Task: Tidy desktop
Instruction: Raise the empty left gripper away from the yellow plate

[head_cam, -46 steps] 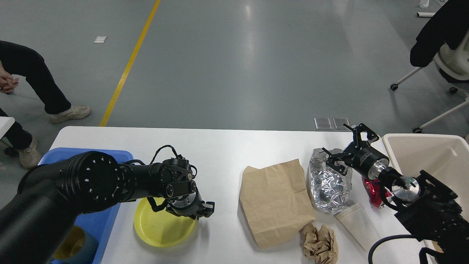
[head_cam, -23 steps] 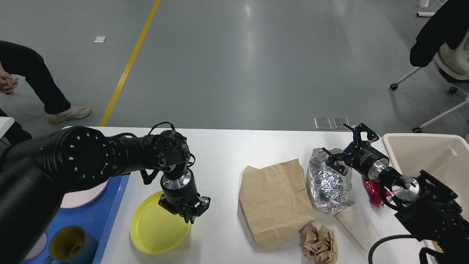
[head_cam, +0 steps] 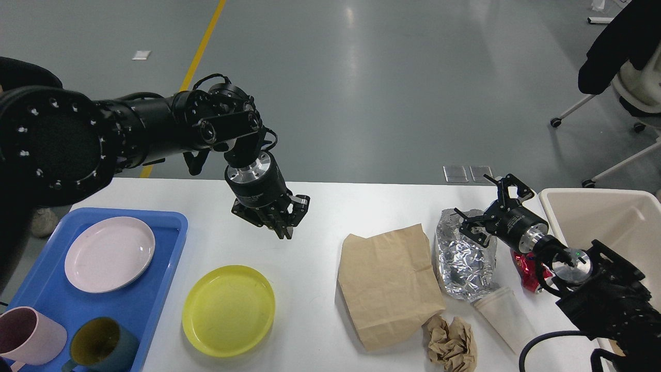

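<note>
The white desktop [head_cam: 356,206] carries a yellow plate [head_cam: 227,310] at the front left. To its right lie a flat brown paper bag [head_cam: 387,284], crumpled silver foil [head_cam: 465,263], a wad of brown paper [head_cam: 452,343], a tipped white paper cup [head_cam: 506,315] and a red wrapper [head_cam: 526,268]. My left gripper [head_cam: 285,230] hangs raised above the table, up and right of the yellow plate, holding nothing; its fingers point down and blur together. My right gripper [head_cam: 485,202] stands open at the foil's top edge.
A blue tray [head_cam: 170,258] at the left holds a pink plate [head_cam: 109,253], a pink cup [head_cam: 28,336] and a dark teal cup [head_cam: 100,346]. At the right edge stands a beige bin [head_cam: 604,222]. An office chair is on the floor at the far right.
My left arm has lifted from the yellow plate's right rim and swung up and back, uncovering the blue tray. The plate stays on the table. The right arm has not moved.
</note>
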### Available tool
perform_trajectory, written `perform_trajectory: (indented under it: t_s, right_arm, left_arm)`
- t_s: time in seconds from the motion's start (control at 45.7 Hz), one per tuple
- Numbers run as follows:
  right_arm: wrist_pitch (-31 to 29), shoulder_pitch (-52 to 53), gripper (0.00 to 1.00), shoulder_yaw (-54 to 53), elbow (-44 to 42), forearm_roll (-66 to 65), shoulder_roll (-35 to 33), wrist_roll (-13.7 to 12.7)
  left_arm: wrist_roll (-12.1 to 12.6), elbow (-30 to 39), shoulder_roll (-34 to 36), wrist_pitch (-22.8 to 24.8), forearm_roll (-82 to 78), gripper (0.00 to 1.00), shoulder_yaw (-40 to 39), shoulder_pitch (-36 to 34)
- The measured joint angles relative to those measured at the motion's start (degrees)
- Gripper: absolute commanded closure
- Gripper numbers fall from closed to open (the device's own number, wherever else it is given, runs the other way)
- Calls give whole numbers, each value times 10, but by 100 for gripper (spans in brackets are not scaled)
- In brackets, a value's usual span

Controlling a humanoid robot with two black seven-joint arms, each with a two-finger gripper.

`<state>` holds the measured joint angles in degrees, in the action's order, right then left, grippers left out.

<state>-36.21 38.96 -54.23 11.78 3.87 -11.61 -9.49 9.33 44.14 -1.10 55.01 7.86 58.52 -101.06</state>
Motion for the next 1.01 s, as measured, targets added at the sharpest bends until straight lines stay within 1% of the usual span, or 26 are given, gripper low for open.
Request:
perform_trajectory:
  t_s: [0.088, 0.416, 0.438, 0.46, 0.482, 0.504, 0.547, 0.591, 0.613, 0.635, 0.832, 1.007]
  right_arm:
    - [0, 0, 0, 0, 0, 0, 0, 0]
    - [0, 0, 0, 0, 0, 0, 0, 0]
    - [0, 0, 0, 0, 0, 0, 0, 0]
    - [0, 0, 0, 0, 0, 0, 0, 0]
    - [0, 0, 0, 0, 0, 0, 0, 0]
    - [0, 0, 0, 0, 0, 0, 0, 0]
    - [0, 0, 0, 0, 0, 0, 0, 0]
    - [0, 0, 0, 0, 0, 0, 0, 0]
    - [0, 0, 0, 0, 0, 0, 0, 0]
    - [0, 0, 0, 0, 0, 0, 0, 0]
    - [0, 0, 0, 0, 0, 0, 0, 0]
    - [0, 0, 0, 0, 0, 0, 0, 0]
  left_arm:
    - [-4, 7, 2, 0, 0, 100, 1, -6]
    - [-4, 9, 3, 0, -3, 100, 21, -6]
    - [-4, 9, 3, 0, -3, 96, 21, -6]
    - [-3, 9, 3, 0, -4, 91, 21, -6]
    - [-2, 9, 3, 0, -4, 83, 21, -5]
    - [-2, 9, 3, 0, -5, 73, 22, -5]
    - [0, 9, 2, 0, -7, 49, 22, -5]
    - [1, 9, 1, 0, -8, 22, 23, -5]
    - [2, 9, 1, 0, -8, 10, 24, -5]
    - [2, 9, 1, 0, -9, 4, 26, -7]
    - [2, 11, 3, 0, -11, 4, 39, -47]
    - [0, 38, 26, 0, -12, 4, 48, -113]
